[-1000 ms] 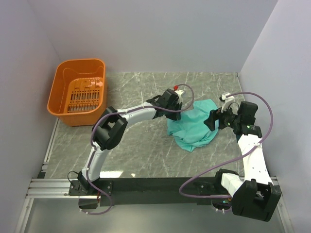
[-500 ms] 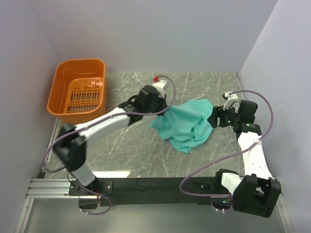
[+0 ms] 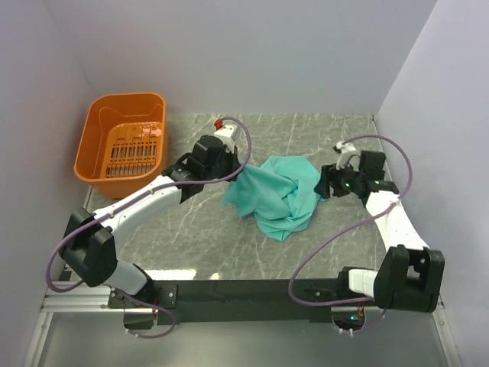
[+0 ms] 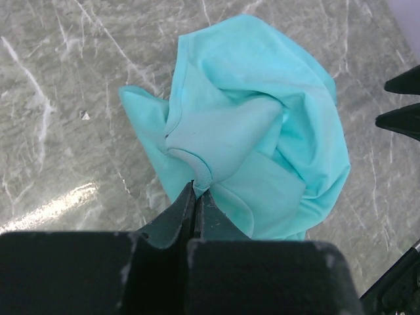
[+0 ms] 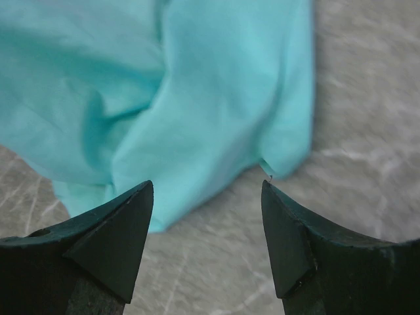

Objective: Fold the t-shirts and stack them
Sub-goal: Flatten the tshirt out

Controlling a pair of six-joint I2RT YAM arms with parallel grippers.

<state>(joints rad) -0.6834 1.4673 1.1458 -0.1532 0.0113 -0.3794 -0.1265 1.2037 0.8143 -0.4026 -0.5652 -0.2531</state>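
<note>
1. Flattening the t-shirt (image 3: 276, 195) comes first: looks like the spread-out step, with no fold made and nothing stacked.
2. Lies as a crumpled teal heap on the marble table (image 3: 206, 241), a little right of centre and well apart from the orange basket (image 3: 126, 98) at far left.
3. Pinching a bunched fold at the heap's left edge with the left gripper (image 4: 195, 195), clenched tight on the fabric, with creases running in toward the pinch.
4. Hovering at the heap's right edge with the right gripper (image 5: 207, 190), spread wide and grasping nothing.
5. Shows a loose hem corner just beside one fingertip in the right wrist view. Cannot tell whether touching or not.
6. Next, probably: close on that right-hand hem, then draw both ends apart to open the shirt out flat.
7. Calls for a low approach to catch one layer rather than the whole bundle.
8. Cannot tell whether the pinched part on the left is sleeve, hem or collar, so worth checking before pulling.
9. Risks dragging the heap left across the table instead of unfurling it, if pulled from one side only.
</note>
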